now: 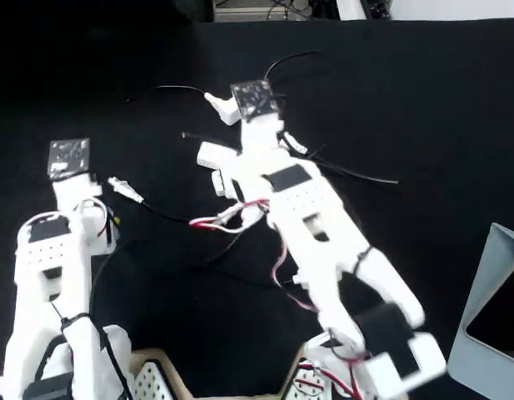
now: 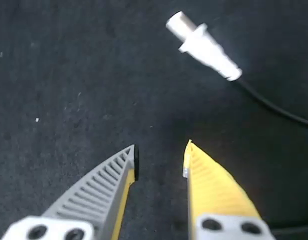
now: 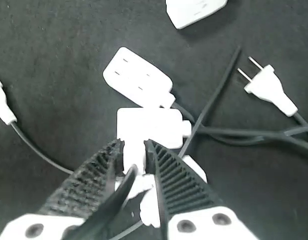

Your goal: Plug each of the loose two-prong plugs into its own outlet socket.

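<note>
High view: left end effector (image 2: 160,155) at 9 o'clock, parted, empty; right end effector (image 3: 133,147), near centre, pinches a white plug (image 3: 136,164).

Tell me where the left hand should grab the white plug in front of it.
Probably the tapered body of the plug, between the flange and the black cord, closing across its narrow width from above. It lies flat on the cloth, and this leaves the front end free.

Plug (image 1: 126,190) left of sockets (image 1: 213,155); well apart.
</note>
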Robot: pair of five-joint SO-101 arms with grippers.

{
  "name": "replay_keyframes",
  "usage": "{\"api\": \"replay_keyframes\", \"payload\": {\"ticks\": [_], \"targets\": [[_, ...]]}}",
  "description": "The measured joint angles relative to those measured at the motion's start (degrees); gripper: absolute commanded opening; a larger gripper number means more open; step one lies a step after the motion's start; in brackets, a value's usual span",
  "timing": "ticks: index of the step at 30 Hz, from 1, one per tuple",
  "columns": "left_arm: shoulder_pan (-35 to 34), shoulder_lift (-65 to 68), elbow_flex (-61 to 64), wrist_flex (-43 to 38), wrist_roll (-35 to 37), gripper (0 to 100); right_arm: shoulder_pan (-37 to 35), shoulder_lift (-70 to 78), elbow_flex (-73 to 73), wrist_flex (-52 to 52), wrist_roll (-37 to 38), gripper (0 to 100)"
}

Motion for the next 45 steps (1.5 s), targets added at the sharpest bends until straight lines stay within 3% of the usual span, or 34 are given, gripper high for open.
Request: {"api": "replay_keyframes", "payload": {"ticks": [5,12,45], "targets": [[-1.5,-0.2,4.3,-4.6,0.0,17,-0.1,7.4,-5.2,0.0,0.0,1.1],[-1.5,-0.2,4.6,-4.9,0.0,17,-2.2,14.7,-9.3,-0.1,0.0,1.1],[-1.5,-0.2,4.6,-4.9,0.0,16,-1.1,15.7,-10.6,0.8,3.3,1.1]]}}
